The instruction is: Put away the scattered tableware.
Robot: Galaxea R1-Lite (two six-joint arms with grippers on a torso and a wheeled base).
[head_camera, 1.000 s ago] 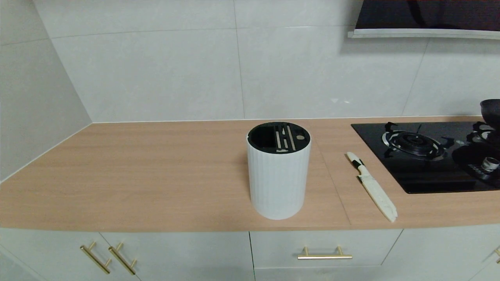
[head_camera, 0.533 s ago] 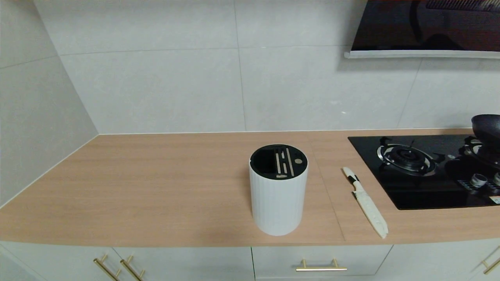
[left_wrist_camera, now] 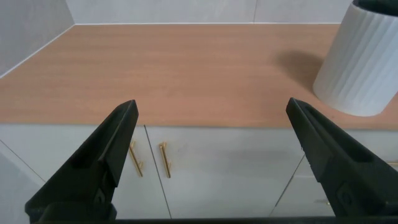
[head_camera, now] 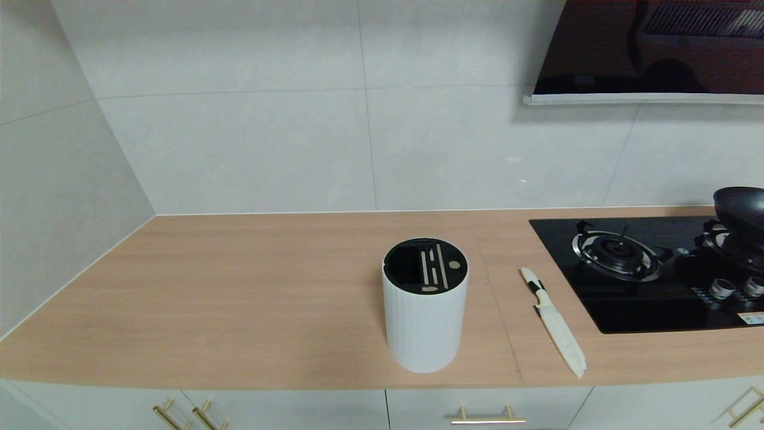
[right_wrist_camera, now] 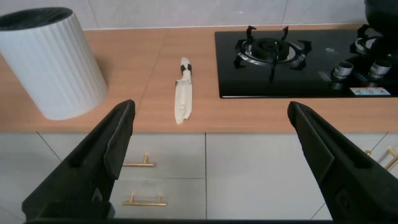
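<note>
Wooden counter (head_camera: 239, 298): knife (head_camera: 552, 322) lies right of ribbed white holder (head_camera: 425, 322); left gripper (left_wrist_camera: 211, 107) and right gripper (right_wrist_camera: 210, 107) gape, seemingly empty.

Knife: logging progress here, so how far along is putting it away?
Done: nothing; the knife lies on the counter between holder and hob. In hand: nothing; left gripper and right gripper are open and empty. Left: grasp the knife, slot it into the holder.

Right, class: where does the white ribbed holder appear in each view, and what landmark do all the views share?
Head view: the holder stands on the countertop, with the knife to its right.
Left wrist view: the holder stands near the countertop's front edge.
Right wrist view: the holder stands beside the knife.
Shared landmark: the wooden countertop.
</note>
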